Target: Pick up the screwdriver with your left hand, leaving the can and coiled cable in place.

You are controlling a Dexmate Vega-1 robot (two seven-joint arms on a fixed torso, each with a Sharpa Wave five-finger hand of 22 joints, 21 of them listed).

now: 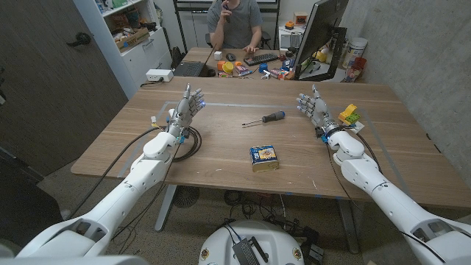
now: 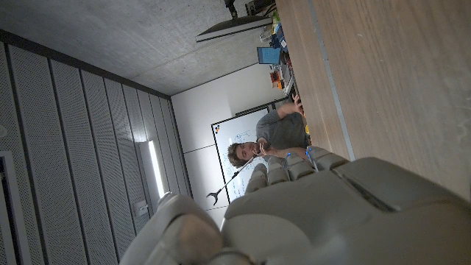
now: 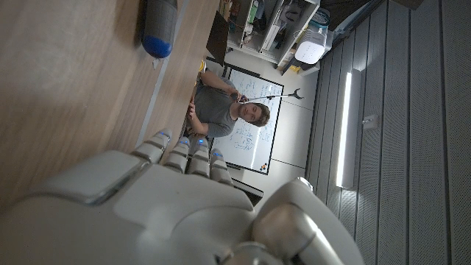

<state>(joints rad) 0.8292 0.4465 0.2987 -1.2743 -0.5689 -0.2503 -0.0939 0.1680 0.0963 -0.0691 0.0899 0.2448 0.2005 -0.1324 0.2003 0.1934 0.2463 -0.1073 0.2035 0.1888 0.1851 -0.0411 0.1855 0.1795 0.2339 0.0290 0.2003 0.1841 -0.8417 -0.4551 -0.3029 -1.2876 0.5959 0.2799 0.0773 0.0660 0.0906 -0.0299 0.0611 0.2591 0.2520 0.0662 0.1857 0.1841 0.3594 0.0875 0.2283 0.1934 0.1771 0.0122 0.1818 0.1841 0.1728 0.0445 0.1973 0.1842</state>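
The table [image 1: 221,165] carries everything. My left robot hand [image 1: 188,105] stands at its left, fingers spread, gripping nothing; my right robot hand [image 1: 313,107] likewise at the right. The can [image 1: 264,157] sits near the middle, the screwdriver [image 1: 265,118] just beyond it, and the coiled cable [image 1: 190,140] under my left wrist.

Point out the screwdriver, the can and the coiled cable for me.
screwdriver [image 1: 274,116], head view, on its blue and black handle.
can [image 1: 263,157], head view, on its blue and yellow top face.
coiled cable [image 1: 193,144], head view, on the black loop beside the left forearm.
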